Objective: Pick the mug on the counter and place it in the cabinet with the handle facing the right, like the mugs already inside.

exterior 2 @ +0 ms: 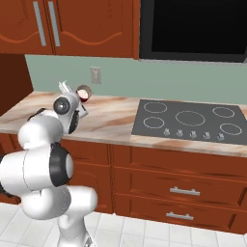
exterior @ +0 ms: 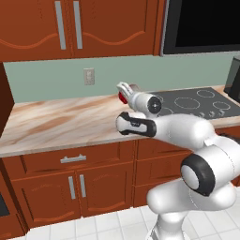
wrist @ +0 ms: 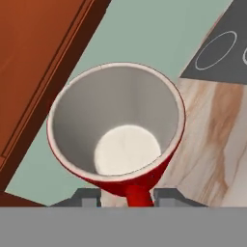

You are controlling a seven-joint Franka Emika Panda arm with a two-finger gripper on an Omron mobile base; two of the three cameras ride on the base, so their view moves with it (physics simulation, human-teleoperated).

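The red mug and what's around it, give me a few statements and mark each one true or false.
1. The mug is red outside and pale inside. True.
2. In the hand view, the mug's handle sits between the pincer's two fingertips. True.
3. The mug is full of coffee. False: its inside is bare, with the pale bottom showing.
4. A cooktop is set into the counter. True.
5. The wall behind the counter is bright yellow. False: it is pale green, with an outlet on it.
6. The cupboards under the counter stand open. False: the doors and drawers there are closed.
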